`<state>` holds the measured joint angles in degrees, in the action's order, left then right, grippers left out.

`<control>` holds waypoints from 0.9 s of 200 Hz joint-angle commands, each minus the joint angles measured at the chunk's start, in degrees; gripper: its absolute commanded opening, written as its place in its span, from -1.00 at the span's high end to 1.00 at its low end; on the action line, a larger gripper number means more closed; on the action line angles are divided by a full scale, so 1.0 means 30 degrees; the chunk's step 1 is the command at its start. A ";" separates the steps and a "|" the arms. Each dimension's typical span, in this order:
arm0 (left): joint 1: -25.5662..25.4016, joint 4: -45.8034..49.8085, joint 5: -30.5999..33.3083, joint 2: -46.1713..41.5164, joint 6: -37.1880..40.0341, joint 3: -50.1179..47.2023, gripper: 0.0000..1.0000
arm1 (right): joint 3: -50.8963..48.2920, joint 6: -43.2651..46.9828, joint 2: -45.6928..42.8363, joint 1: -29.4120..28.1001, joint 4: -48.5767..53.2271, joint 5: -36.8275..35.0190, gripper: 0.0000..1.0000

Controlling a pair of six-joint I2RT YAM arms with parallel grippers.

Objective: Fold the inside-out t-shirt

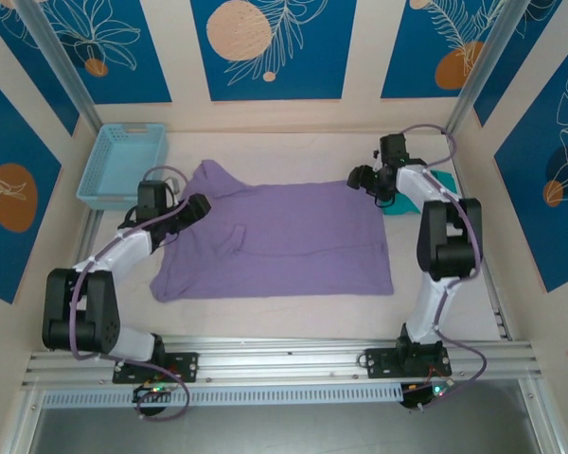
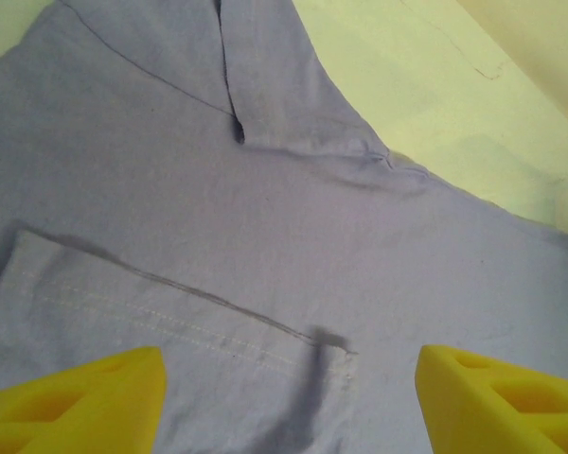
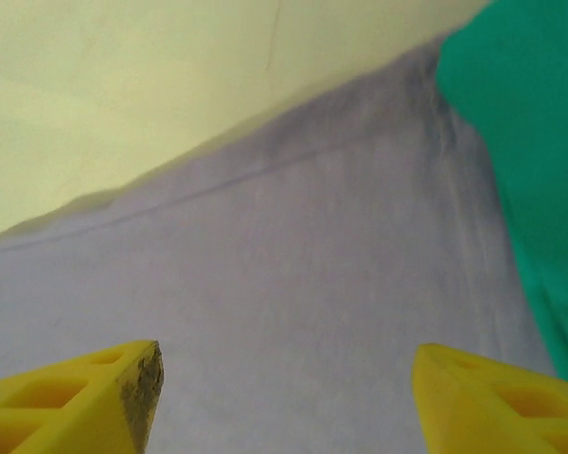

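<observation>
The left fingers [image 2: 76, 397] and right fingers [image 3: 492, 397] gape wide, empty, seemingly just above the t-shirt [image 1: 284, 236]; pinch both layers at opposite edges, lifting evenly together.

1 overhead, 2 close above t-shirt [image 2: 265, 236].

Basket [image 1: 121, 165]: light blue plastic, slotted walls, at far-left corner of desk [image 1: 284, 317], upright.

Teal-green garment [image 1: 445, 183]: small, bunched, far-right side of desk, well apart from basket. In right wrist view its cloth [image 3: 530, 142] takes the right edge, smooth, no print visible.

Desk surface: pale cream, matte.

Wall panels [image 1: 270, 47]: blue, white leaf outlines, orange discs.

Aluminium rail [image 1: 293, 359] along near edge.
</observation>
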<state>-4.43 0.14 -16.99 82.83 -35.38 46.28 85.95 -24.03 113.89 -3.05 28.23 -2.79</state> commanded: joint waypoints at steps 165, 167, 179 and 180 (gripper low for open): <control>-0.0070 -0.0465 -0.0942 0.2186 0.0637 0.1037 -0.41 | 0.8761 0.2765 0.6698 0.1309 0.5478 -0.1137 -0.44; -0.0075 -0.0474 -0.0938 0.2208 0.0639 0.1037 -0.41 | 0.8761 0.2825 0.6689 0.1287 0.5460 -0.1067 -0.44; -0.0076 -0.0515 -0.0956 0.2292 0.0608 0.1035 -0.41 | 0.8805 0.3148 0.6665 0.1118 0.5378 -0.1057 -0.44; -0.0076 -0.0516 -0.0956 0.2298 0.0604 0.1036 -0.41 | 0.8812 0.3177 0.6661 0.1096 0.5382 -0.1075 -0.44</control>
<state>-4.43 -1.08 -18.24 88.77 -34.54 47.57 110.59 -17.10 132.99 1.08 43.11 -6.46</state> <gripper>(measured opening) 0.703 0.721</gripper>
